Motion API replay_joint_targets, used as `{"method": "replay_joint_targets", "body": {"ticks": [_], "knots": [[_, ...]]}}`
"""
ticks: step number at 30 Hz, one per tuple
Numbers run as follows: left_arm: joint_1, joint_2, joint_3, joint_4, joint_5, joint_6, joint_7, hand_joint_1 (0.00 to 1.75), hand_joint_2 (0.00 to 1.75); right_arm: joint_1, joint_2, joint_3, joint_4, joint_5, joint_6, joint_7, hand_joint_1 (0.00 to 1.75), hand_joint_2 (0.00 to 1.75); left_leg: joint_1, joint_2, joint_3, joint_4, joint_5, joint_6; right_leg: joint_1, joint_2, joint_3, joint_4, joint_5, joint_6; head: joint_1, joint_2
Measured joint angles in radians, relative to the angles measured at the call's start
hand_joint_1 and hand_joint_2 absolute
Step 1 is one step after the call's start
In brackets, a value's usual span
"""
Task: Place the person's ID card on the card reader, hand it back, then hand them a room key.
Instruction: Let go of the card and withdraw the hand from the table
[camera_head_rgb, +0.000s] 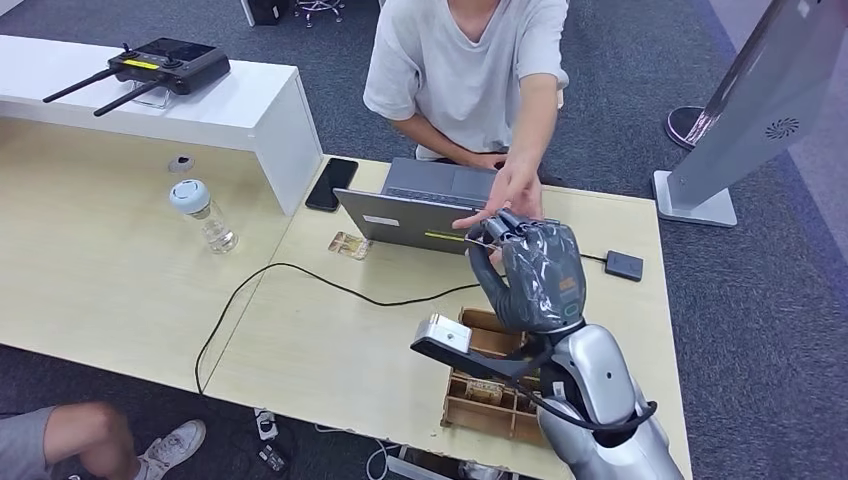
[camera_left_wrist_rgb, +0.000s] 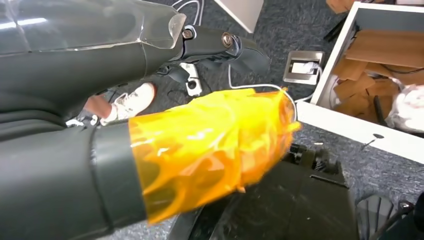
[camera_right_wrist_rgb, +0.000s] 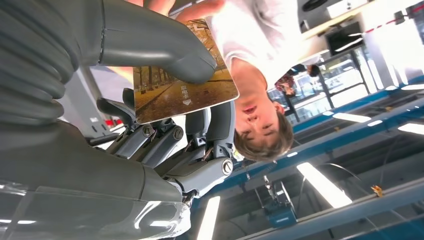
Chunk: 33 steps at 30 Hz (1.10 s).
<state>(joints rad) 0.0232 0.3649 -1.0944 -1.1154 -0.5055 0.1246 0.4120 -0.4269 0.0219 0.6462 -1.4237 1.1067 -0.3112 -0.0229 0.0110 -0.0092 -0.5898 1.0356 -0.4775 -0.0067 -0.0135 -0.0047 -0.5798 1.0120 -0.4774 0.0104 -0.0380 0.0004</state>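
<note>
On the desk's far left, a white counter (camera_head_rgb: 200, 105) carrying a black antenna box (camera_head_rgb: 165, 65). Below it, a bottle (camera_head_rgb: 205, 215) standing on the desk (camera_head_rgb: 110, 270). Further right, a black phone (camera_head_rgb: 331, 183), a small card (camera_head_rgb: 349, 245) lying flat and a black cable (camera_head_rgb: 300, 275) snaking across. Then a grey laptop (camera_head_rgb: 425, 205), open, with a person (camera_head_rgb: 470, 70) seated behind, their hand (camera_head_rgb: 512, 195) stretched over it. Touching that hand, the right hand (camera_head_rgb: 530, 265), raised; in the right wrist view, right hand (camera_right_wrist_rgb: 165, 115) pinching a key card (camera_right_wrist_rgb: 182, 85) between thumb and fingers, the person's fingertips on the card's far edge. Beneath the arm, a wooden tray (camera_head_rgb: 490, 385); right of it, the black reader (camera_head_rgb: 623, 265). Off the desk, left hand (camera_left_wrist_rgb: 200, 150) hanging over the floor, its thumb wrapped in orange film; cannot tell how its fingers lie.
</note>
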Motion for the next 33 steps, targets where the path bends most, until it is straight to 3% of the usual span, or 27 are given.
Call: {"method": "replay_joint_targets", "body": {"ticks": [9,12,13,16,27,33], "knots": [[-0.008,-0.037,0.059,0.051,-0.060,-0.040,-0.044,0.00,0.00,-0.065,0.037,-0.010,0.116,0.053,-0.004,0.045,1.72,1.75,0.000,0.000,0.000,0.000,0.000,0.000,0.000,0.000,0.000,0.000,0.000,0.000,0.000,0.000],[-0.008,-0.045,0.075,0.060,-0.073,-0.049,-0.050,0.00,0.00,-0.073,0.044,-0.016,0.141,0.069,-0.006,0.056,0.41,1.75,0.000,0.000,0.000,0.000,0.000,0.000,0.000,0.000,0.000,0.000,0.000,0.000,0.000,0.000],[-0.008,-0.048,0.080,0.062,-0.078,-0.052,-0.050,0.00,0.00,-0.074,0.045,-0.018,0.147,0.074,-0.007,0.060,0.00,1.31,0.000,0.000,0.000,0.000,0.000,0.000,0.000,0.000,0.000,0.000,0.000,0.000,0.000,0.000],[-0.006,-0.051,0.094,0.066,-0.087,-0.056,-0.053,0.00,0.00,-0.075,0.046,-0.023,0.163,0.084,-0.007,0.074,0.00,0.00,0.000,0.000,0.000,0.000,0.000,0.000,0.000,0.000,0.000,0.000,0.000,0.000,0.000,0.000],[0.013,-0.057,0.118,0.071,-0.099,-0.064,-0.039,0.00,0.00,-0.049,0.052,-0.025,0.140,0.079,-0.023,0.073,0.00,0.00,0.000,0.000,0.000,0.000,0.000,0.000,0.000,0.000,0.000,0.000,0.000,0.000,0.000,0.000],[0.035,-0.057,0.131,0.065,-0.094,-0.056,-0.014,0.00,0.00,0.004,0.051,-0.025,0.068,0.036,-0.055,0.030,0.00,0.00,0.000,0.000,0.000,0.000,0.000,0.000,0.000,0.000,-0.001,0.000,0.000,0.000,0.000,0.000]]}}
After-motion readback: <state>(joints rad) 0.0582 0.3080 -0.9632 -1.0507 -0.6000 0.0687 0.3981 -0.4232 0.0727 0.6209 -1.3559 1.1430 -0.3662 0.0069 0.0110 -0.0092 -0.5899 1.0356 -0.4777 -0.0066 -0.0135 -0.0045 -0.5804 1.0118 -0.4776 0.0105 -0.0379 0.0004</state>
